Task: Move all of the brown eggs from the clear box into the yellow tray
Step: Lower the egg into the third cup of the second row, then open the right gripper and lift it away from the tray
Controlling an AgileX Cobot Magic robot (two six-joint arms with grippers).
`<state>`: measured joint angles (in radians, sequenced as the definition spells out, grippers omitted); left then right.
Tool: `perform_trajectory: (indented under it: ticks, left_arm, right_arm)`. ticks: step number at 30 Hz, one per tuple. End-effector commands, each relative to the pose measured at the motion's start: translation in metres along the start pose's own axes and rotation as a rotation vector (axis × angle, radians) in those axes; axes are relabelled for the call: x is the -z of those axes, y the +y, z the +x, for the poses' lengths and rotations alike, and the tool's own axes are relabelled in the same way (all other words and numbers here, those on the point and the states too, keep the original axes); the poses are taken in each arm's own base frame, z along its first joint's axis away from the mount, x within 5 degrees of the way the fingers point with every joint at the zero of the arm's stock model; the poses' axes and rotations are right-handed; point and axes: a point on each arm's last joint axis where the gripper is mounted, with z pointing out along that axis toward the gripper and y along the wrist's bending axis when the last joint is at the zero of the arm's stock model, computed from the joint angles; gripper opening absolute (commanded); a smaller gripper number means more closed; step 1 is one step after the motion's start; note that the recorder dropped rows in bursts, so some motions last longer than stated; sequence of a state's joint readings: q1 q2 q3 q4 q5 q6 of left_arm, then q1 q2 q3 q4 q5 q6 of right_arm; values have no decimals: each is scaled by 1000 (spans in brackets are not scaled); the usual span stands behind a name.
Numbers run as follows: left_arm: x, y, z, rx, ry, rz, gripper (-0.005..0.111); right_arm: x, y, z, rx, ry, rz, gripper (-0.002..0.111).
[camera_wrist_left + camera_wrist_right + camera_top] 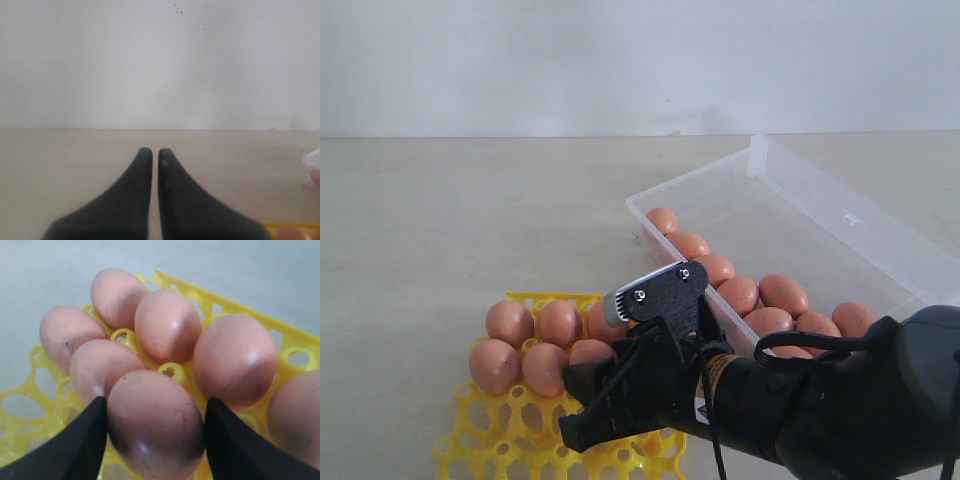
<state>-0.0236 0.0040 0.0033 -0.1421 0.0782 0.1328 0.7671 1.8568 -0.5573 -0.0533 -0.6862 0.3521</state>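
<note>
Over the yellow tray [280, 330], my right gripper [155, 407] is shut on a brown egg [155, 425], one black finger on each side. Several more brown eggs [167, 325] sit in the tray's cups just beyond it. The exterior view shows this gripper [570, 408] low over the yellow tray [510, 440], next to the eggs [544, 368] there. The clear box [840, 215] lies to the right, with a row of brown eggs [783, 293] along its near side. My left gripper [155, 152] is shut and holds nothing, out over bare table.
The right arm's dark body [840, 400] covers the tray's right part and the box's near corner. In the left wrist view only a corner of the yellow tray [280, 229] and an edge of the clear box [312, 160] show. A pale wall [640, 60] stands behind the table.
</note>
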Motion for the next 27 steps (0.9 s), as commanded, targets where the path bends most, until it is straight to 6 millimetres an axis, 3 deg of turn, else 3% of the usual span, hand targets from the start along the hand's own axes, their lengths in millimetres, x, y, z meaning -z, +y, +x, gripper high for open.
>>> perform_trajectory:
  ticks: [1, 4, 9, 16, 22, 25, 27]
  left_arm:
    - [0, 0, -2, 10, -11, -1, 4]
    - [0, 0, -2, 10, -11, -1, 4]
    - [0, 0, -2, 10, -11, -1, 4]
    - [0, 0, -2, 10, -11, -1, 4]
    - [0, 0, -1, 10, -7, -1, 4]
    - [0, 0, -1, 10, -7, -1, 4]
    - [0, 0, -2, 10, -9, -1, 4]
  right_arm:
    - [0, 0, 4, 29, 26, -1, 49]
    - [1, 0, 3, 33, 21, -2, 55]
    - [1, 2, -2, 35, -24, -19, 55]
    - [18, 9, -29, 148, -141, -29, 55]
    - [47, 8, -78, 382, -349, 157, 55]
    - [68, 4, -117, 452, -496, 355, 55]
    - [88, 0, -150, 383, -605, 521, 55]
